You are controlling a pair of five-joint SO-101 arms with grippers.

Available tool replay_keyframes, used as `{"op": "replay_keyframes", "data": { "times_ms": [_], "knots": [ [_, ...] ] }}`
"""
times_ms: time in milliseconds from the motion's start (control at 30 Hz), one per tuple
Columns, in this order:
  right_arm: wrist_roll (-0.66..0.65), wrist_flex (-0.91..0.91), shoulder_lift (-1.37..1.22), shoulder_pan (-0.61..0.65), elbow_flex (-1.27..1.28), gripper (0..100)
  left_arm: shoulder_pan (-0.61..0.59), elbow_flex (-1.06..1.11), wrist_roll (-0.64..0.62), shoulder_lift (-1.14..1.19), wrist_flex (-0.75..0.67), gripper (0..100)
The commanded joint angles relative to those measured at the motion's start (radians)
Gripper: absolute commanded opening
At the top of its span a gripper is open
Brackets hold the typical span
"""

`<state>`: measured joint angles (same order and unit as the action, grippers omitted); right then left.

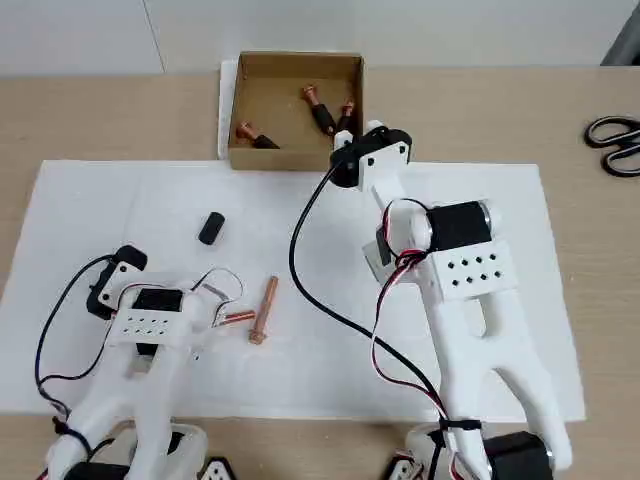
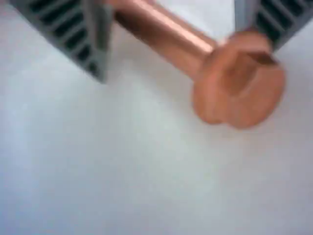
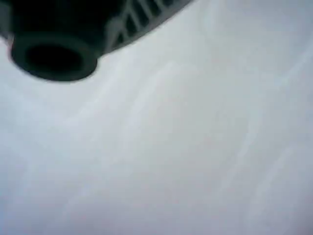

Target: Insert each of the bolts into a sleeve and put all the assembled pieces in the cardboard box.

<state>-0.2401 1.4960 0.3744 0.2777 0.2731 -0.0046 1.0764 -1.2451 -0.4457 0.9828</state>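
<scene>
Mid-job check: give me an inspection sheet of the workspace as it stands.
Surface: white sheet on wooden table.
Job's things: three assembled pieces in cardboard box; loose sleeve and loose bolt on the sheet.
Clutter: scissors on the table.
Grippers: left gripper holds held bolt; right gripper holds held sleeve.
Cables: black cable loops over the sheet.
Surroundings: nothing seen.

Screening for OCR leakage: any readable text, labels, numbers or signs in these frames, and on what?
No legible text in any view.
Cardboard box: plain walls, no print.
Bolt: head too blurred to tell whether it carries a stamp.
Sleeve: no marking visible.
Scissors: too small to show any print.
</scene>
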Motion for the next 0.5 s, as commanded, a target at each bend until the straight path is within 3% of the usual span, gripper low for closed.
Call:
{"op": "replay_keyframes", "data": {
  "times_ms": [0,233,467],
  "knots": [
    [0.005,0.018,0.041,-0.010,-0.005,0.5,0.000,-0.013,-0.038,-0.008,-0.097,4],
    [0.005,0.038,0.042,-0.010,-0.005,0.5,0.006,-0.081,-0.044,-0.009,-0.081,1],
    [0.012,0.027,0.036,-0.001,-0.005,0.5,0.008,-0.429,-0.046,-0.009,0.149,1]
  ]
}}
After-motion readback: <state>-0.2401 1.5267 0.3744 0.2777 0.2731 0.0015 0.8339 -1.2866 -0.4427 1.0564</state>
